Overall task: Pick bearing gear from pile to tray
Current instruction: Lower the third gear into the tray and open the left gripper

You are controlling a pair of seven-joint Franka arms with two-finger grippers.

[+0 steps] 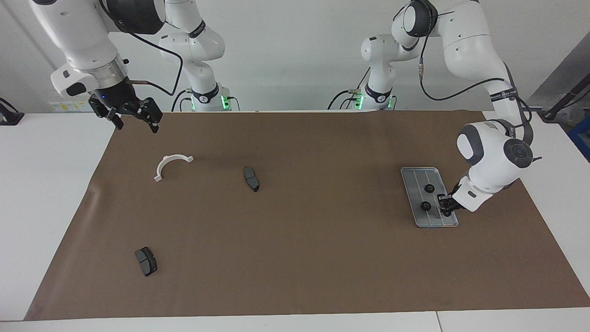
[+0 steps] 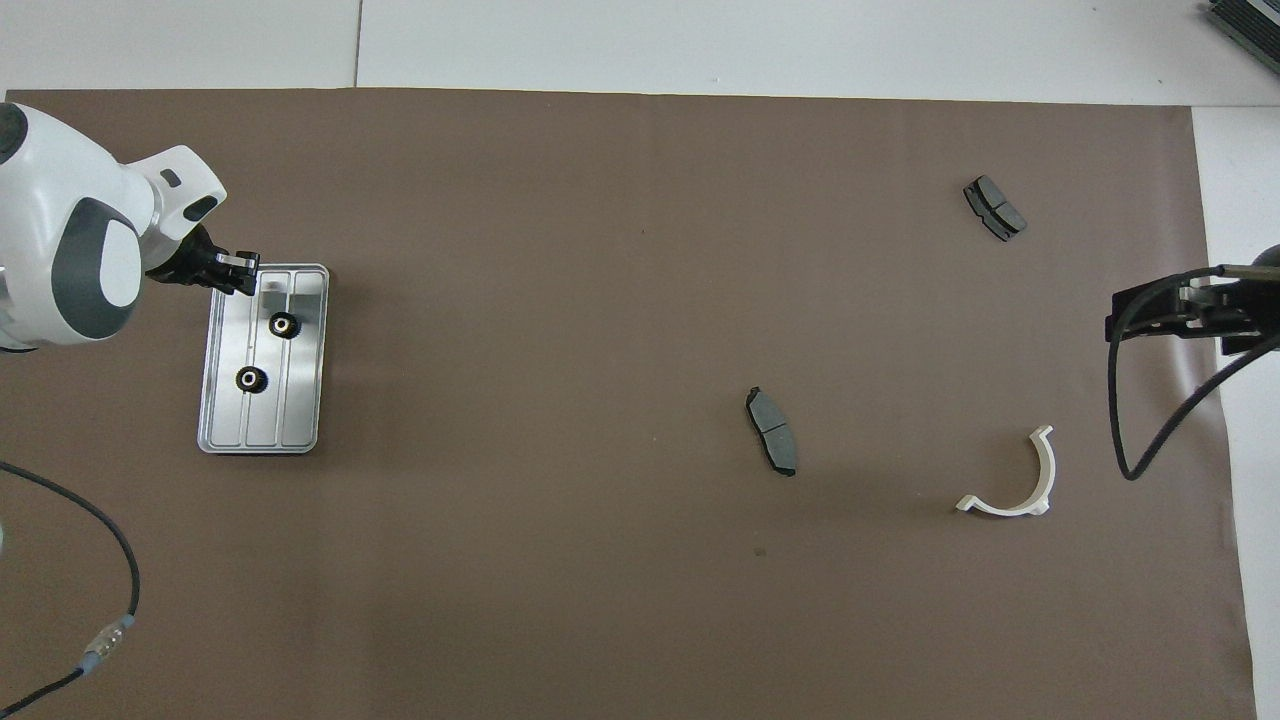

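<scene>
The silver ridged tray [image 1: 417, 177] [image 2: 300, 420] lies toward the left arm's end of the brown mat. Two small black gears rest on it, one [image 1: 429, 187] [image 2: 250, 378] nearer to the robots than the other [image 1: 426, 205] [image 2: 284, 324]. My left gripper [image 1: 445, 205] [image 2: 240, 275] hangs shut low over the tray's rim, beside the farther gear. I cannot make out whether anything is pinched in it. My right gripper [image 1: 137, 125] [image 2: 1112, 318] waits open and raised over the mat's edge at the right arm's end.
What is left of the pile lies toward the right arm's end: a white curved bracket [image 1: 175, 157] [image 2: 1048, 470], one dark brake pad [image 1: 251, 178] [image 2: 772, 430] near the mat's middle, and another brake pad [image 1: 146, 261] [image 2: 994, 207] farthest from the robots.
</scene>
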